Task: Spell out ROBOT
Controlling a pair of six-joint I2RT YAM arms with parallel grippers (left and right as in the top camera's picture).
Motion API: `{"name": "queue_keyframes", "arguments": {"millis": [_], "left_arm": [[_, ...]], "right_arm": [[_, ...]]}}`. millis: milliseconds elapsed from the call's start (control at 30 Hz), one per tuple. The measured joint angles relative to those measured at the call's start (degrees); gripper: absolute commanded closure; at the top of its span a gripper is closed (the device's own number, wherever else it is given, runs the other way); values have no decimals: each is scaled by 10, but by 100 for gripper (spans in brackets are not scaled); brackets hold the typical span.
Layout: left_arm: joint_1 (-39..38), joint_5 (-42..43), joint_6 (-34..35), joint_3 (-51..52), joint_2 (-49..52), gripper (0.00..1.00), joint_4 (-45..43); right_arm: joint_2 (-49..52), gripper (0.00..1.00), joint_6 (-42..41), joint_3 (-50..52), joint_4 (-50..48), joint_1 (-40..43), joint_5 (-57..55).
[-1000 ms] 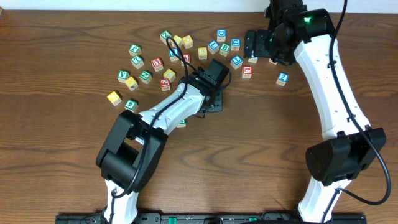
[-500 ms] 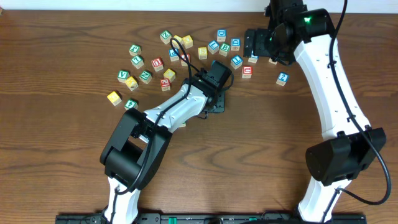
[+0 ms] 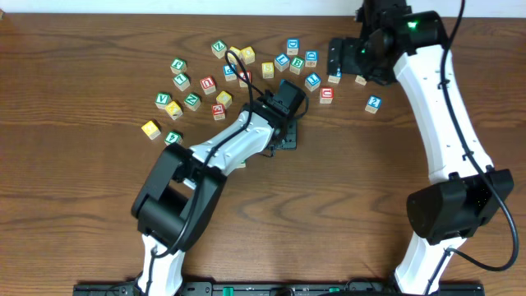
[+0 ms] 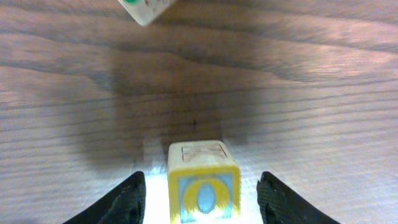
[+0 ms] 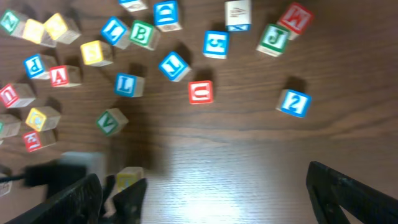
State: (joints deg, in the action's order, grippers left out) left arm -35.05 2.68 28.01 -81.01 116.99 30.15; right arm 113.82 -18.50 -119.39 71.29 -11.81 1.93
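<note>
A yellow-framed cube with an O on its face (image 4: pixel 203 186) stands on the table between my left gripper's (image 4: pixel 202 200) fingers (image 4: pixel 127 202). There is a gap on each side, so the gripper is open. From overhead the left gripper (image 3: pixel 285 136) covers this cube. In the right wrist view the same cube (image 5: pixel 127 179) shows at the lower left. A cube with a green mark (image 4: pixel 146 7) lies just beyond it. The green B cube (image 5: pixel 143 33) and the blue T cube (image 5: pixel 174 66) lie in the loose pile. My right gripper (image 5: pixel 217 196) hangs wide open over bare wood.
Several loose letter cubes are scattered across the back of the table (image 3: pixel 246 70), from a yellow one (image 3: pixel 150 128) on the left to a blue one (image 3: pixel 373 104) on the right. A red U cube (image 5: pixel 201 92) lies near the right gripper.
The left jaws have spread apart and let go of the O cube, which stays standing on the table. The right arm has shifted slightly to the right.
</note>
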Motion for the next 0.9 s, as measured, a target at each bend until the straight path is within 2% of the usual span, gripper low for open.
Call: {"name": "queue_keyframes", "arguments": {"millis": [200, 433, 633, 767, 900], "left_arm": [[22, 0, -8, 0, -78, 43, 49], [85, 0, -9, 0, -170, 43, 152], [100, 0, -8, 0, -188, 43, 244], [95, 0, -5, 15, -187, 43, 244], [93, 0, 7, 52, -186, 43, 207]], "right_arm": [[-20, 1, 2, 0, 28, 35, 0], [-32, 1, 5, 0, 48, 56, 0], [-32, 1, 8, 0, 48, 56, 0], [-32, 1, 8, 0, 48, 56, 0], [-32, 1, 8, 0, 48, 56, 0]]}}
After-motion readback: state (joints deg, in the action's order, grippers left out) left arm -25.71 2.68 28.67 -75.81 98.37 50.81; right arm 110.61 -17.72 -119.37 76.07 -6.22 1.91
